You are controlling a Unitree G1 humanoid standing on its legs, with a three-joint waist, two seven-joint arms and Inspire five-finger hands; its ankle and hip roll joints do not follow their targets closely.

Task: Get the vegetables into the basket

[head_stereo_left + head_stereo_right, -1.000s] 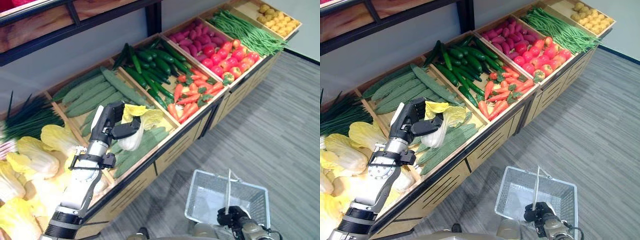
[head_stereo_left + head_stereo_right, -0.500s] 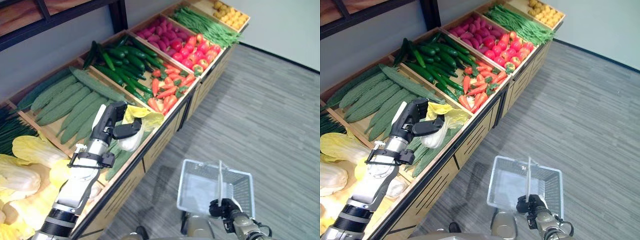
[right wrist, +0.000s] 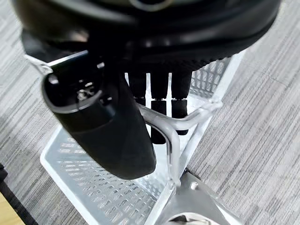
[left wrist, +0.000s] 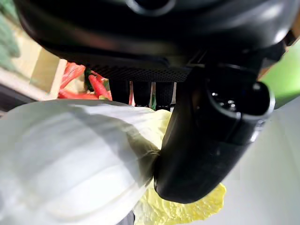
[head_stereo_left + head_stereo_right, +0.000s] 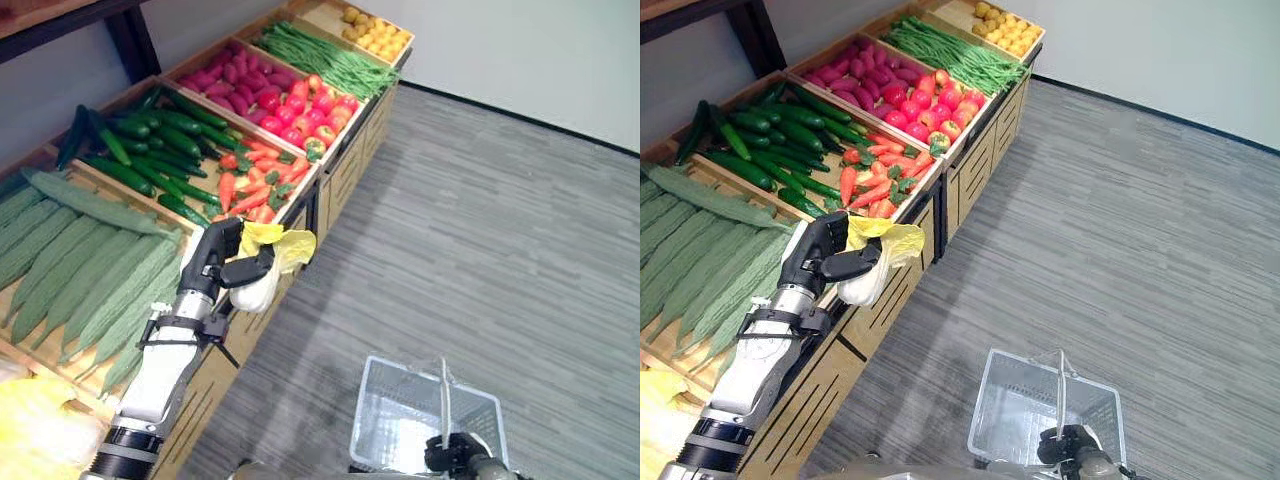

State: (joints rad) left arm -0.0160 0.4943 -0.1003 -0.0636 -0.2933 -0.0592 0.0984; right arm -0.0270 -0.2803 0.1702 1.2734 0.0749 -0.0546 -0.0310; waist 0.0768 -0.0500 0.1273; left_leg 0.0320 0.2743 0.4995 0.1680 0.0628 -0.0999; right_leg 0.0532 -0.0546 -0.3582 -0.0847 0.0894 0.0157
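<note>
My left hand (image 5: 222,257) is shut on a napa cabbage (image 5: 262,262) with a white stalk and yellow-green leaves, holding it over the front edge of the produce stand. In the left wrist view the thumb (image 4: 213,136) presses the cabbage's pale stalk (image 4: 70,159) against the fingers. My right hand (image 5: 1070,447) is shut on the upright handle (image 3: 164,124) of a white plastic basket (image 5: 400,425), which hangs low over the grey floor at the bottom right. The basket holds nothing that I can see.
The wooden stand (image 5: 330,165) runs along the left, with bins of bitter gourds (image 5: 80,265), cucumbers (image 5: 140,140), carrots (image 5: 255,185), red apples (image 5: 305,110), purple sweet potatoes (image 5: 235,80), green beans (image 5: 325,55) and yellow potatoes (image 5: 375,25). Open grey floor (image 5: 500,220) lies to the right.
The whole picture has shifted, so the camera has turned right. My left hand has carried the cabbage from over the gourd bin out to the stand's front edge. The basket stays in my right hand.
</note>
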